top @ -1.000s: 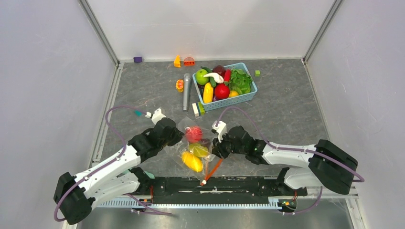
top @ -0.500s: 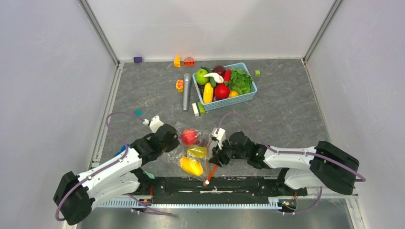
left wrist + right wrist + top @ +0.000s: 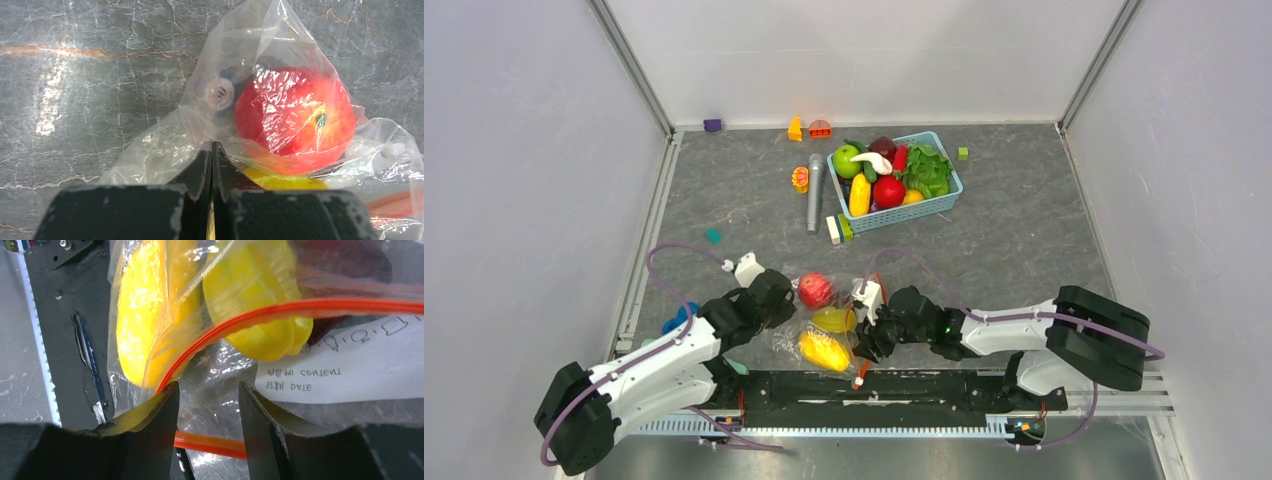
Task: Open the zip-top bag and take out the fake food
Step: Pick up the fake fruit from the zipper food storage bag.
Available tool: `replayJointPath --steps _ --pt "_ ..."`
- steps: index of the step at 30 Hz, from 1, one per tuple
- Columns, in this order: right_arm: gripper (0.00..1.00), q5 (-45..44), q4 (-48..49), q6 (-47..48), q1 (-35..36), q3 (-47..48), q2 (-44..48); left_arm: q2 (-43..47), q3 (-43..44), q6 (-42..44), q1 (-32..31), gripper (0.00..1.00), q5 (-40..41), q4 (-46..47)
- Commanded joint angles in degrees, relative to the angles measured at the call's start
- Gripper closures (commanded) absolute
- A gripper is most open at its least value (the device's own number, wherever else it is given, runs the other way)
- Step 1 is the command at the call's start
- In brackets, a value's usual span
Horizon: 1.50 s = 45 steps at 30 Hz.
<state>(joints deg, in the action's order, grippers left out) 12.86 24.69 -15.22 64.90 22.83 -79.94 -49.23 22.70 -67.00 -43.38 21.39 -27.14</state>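
Observation:
The zip-top bag (image 3: 796, 332) lies crumpled near the front edge between my grippers. Inside it are fake food pieces: a red fruit (image 3: 815, 290), a yellow-green piece (image 3: 834, 319) and a yellow-orange piece (image 3: 823, 350). My left gripper (image 3: 782, 300) is shut on the bag's clear film (image 3: 165, 150) just beside the red fruit (image 3: 295, 120). My right gripper (image 3: 865, 336) is open, its jaws astride the bag's film with the orange-red zip strip (image 3: 215, 443) running between them. In the right wrist view the yellow pieces (image 3: 255, 305), a dark maroon piece (image 3: 345, 260) and the bag's white label (image 3: 350, 367) lie just ahead.
A light-blue basket (image 3: 944, 205) with a green apple (image 3: 846, 160), lettuce (image 3: 927, 170) and other toy produce stands at the back. A grey cylinder (image 3: 814, 192) and small toy pieces (image 3: 801, 179) lie left of it. The black base rail (image 3: 924, 388) runs just in front of the bag.
Both arms have drawn the bag toward the near edge and a little left. The red fruit has shifted left with it. The zip strip now sits lower, by the base rail.

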Motion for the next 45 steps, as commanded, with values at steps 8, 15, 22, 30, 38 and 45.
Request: replayJointPath --steps 8,15,22,30,38,45 --pt "0.35 1.64 7.61 -2.02 1.19 4.72 -0.83 0.04 -1.51 -1.63 -0.13 0.98 1.05 2.34" --pt "0.33 -4.52 -1.15 5.59 1.22 8.24 -1.07 -0.23 -1.56 -1.54 -0.13 0.98 1.1 2.7" --pt "0.32 -12.51 -11.95 22.11 1.22 11.7 -0.49 -0.05 -1.52 -1.26 -0.13 0.98 1.55 3.36" --pt "0.28 -8.88 -13.74 26.06 1.28 15.23 -4.44 -2.28 -0.68 -0.62 -0.13 0.98 0.87 5.46" --pt "0.24 -5.55 -11.37 25.33 1.79 16.91 -5.44 -5.28 -0.12 0.72 -0.13 0.98 -0.5 8.18" --pt "0.23 -5.09 -11.26 25.33 2.85 19.81 -8.71 -8.88 0.33 1.24 -0.14 0.98 -1.83 10.86"
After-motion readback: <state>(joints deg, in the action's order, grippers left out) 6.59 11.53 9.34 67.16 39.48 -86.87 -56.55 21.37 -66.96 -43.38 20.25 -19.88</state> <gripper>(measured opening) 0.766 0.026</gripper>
